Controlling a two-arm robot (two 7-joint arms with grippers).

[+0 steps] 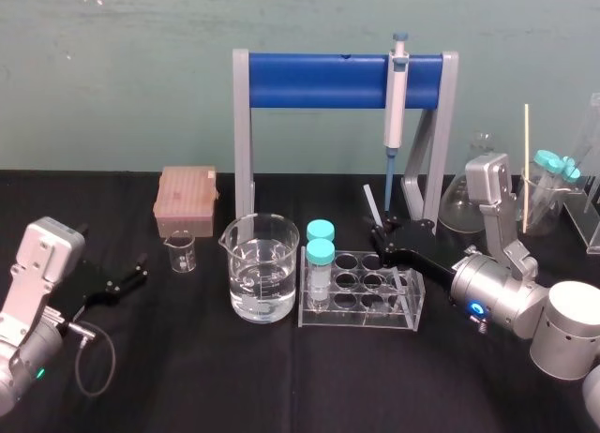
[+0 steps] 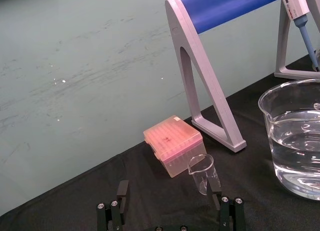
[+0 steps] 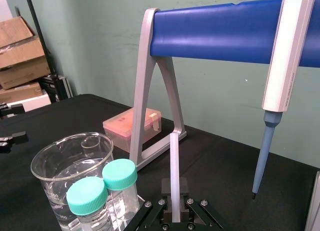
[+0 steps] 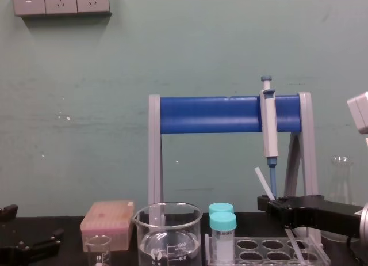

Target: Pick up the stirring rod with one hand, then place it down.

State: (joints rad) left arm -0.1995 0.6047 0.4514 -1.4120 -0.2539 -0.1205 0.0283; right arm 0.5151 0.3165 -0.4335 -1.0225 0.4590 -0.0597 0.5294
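The stirring rod [image 1: 373,206], a thin, straight, translucent whitish stick, tilts above the clear plastic tube rack [image 1: 403,308] near the middle of the black table [image 1: 187,377]. It is grasped above its middle by the angular black right claw [image 1: 380,234]. 2 teal-capped tubes [image 1: 321,255] stand in the rack's end nearer the left edge, beside a water-filled glass beaker [image 1: 262,278]. A pipette [image 1: 396,105] hangs behind. The left claw [image 1: 139,270] rests released near the left edge.
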